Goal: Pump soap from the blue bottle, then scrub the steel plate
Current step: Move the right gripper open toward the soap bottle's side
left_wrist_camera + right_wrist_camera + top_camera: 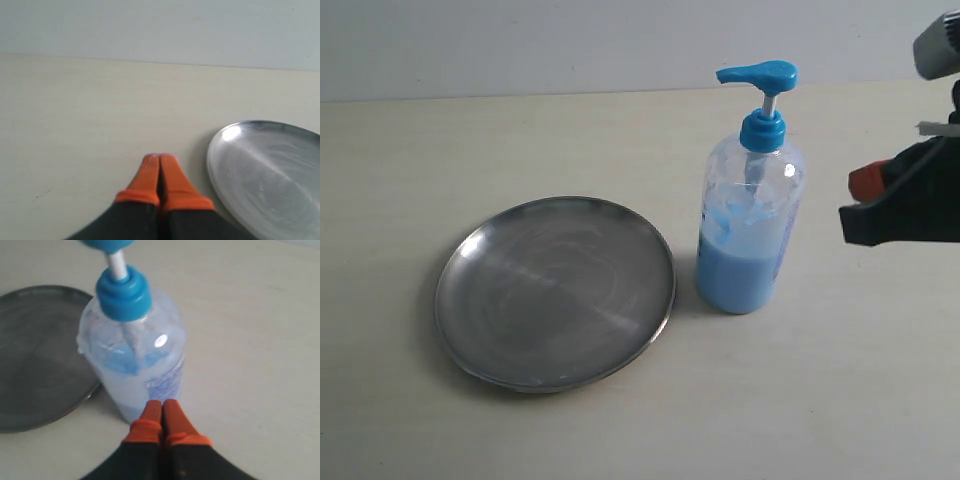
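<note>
Right hand (pixel 161 406) closed and empty beside the blue bottle (pixel 750 225).
Left hand (pixel 159 160), fingers also pressed together, is near the steel plate (pixel 555 292) on the pale worktop (pixel 840 400).

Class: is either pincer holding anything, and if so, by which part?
Nothing is held. The left pincer and right pincer are both shut and empty; the blue bottle stands free.

Brushed, gleaming metal on the steel plate (pixel 555 290); clear glossy plastic on the blue bottle (pixel 750 250); matt, smooth table (pixel 520 140).
</note>
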Robot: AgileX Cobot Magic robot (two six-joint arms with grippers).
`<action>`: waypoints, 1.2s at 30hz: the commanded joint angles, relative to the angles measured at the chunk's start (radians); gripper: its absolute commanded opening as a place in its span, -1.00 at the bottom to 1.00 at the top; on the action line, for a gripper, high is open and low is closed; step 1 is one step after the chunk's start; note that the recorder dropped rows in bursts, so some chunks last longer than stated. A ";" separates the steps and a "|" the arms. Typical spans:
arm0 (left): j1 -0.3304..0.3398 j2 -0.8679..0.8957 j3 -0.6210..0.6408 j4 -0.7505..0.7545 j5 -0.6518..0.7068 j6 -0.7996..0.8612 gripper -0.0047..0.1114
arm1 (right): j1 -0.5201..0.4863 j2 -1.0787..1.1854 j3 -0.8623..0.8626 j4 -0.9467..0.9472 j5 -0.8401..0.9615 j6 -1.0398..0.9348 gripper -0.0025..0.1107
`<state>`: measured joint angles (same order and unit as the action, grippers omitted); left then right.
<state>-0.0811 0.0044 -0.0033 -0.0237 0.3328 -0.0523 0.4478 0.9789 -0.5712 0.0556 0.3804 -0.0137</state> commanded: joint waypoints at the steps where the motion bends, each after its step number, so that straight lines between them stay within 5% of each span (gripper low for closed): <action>1: 0.001 -0.004 0.003 -0.005 -0.007 -0.008 -0.92 | 0.069 0.004 0.037 -0.017 0.005 0.019 -0.96; 8: 0.001 -0.004 0.003 -0.005 -0.007 -0.008 -0.92 | 0.140 0.029 0.127 -0.227 -0.120 0.309 -0.96; 14: 0.001 -0.004 0.003 -0.005 -0.007 -0.008 -0.92 | 0.146 0.074 0.273 -0.481 -0.415 0.548 -0.96; 18: 0.001 -0.004 0.003 -0.005 -0.007 -0.008 -0.92 | 0.146 0.099 0.331 -0.384 -0.553 0.412 -0.96; 26: 0.001 -0.004 0.003 -0.005 -0.007 -0.008 -0.92 | 0.146 0.106 0.406 0.483 -0.805 -0.345 -0.96; 36: 0.001 -0.004 0.003 -0.005 -0.007 -0.008 -0.92 | 0.146 0.142 0.486 0.240 -0.997 -0.175 -0.96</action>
<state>-0.0811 0.0044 -0.0033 -0.0237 0.3328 -0.0523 0.5924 1.0926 -0.1079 0.3645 -0.5360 -0.2468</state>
